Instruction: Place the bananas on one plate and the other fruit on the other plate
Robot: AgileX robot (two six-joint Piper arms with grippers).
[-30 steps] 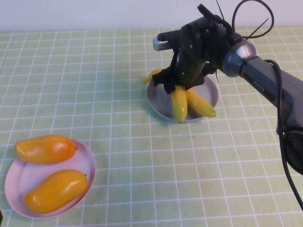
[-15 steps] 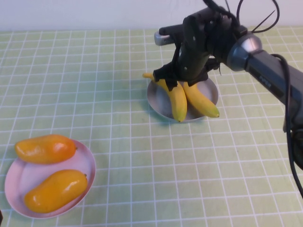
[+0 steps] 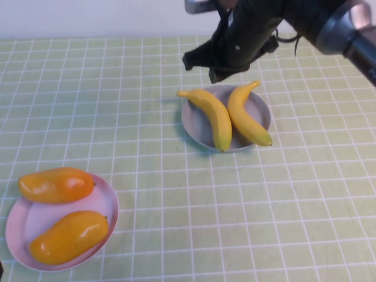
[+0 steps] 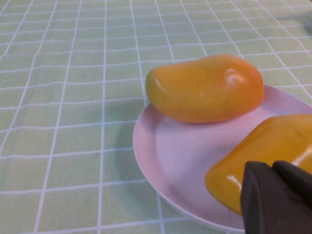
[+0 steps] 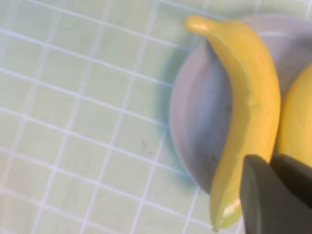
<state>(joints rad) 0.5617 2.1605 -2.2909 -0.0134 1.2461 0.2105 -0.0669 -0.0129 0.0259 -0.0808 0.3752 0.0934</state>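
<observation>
Two bananas, one [image 3: 214, 117] and the other [image 3: 244, 114], lie side by side on the grey-blue plate [image 3: 189, 120] at the back middle. My right gripper [image 3: 201, 67] hangs nearly shut and empty above the plate's far left side, clear of the fruit. Its wrist view shows one banana [image 5: 248, 112], the edge of the other [image 5: 297, 122] and the plate [image 5: 200, 122] below the gripper [image 5: 271, 163]. Two mangoes, one [image 3: 56, 185] and the other [image 3: 69, 237], lie on the pink plate [image 3: 35, 220] at the front left. My left gripper [image 4: 273, 168] is parked low beside that plate [image 4: 170, 161], close over the nearer mango [image 4: 263, 156], with the farther mango [image 4: 204, 87] beyond.
A green checked cloth [image 3: 147, 147] covers the whole table. A pale wall runs along the back edge. The right arm [image 3: 329, 23] reaches in from the right across the back of the table. Bare cloth lies between the two plates and along the front right.
My right gripper has let go of the left banana and risen up and back from the grey-blue plate. That banana has settled flat on the plate. The mangoes have not moved.
</observation>
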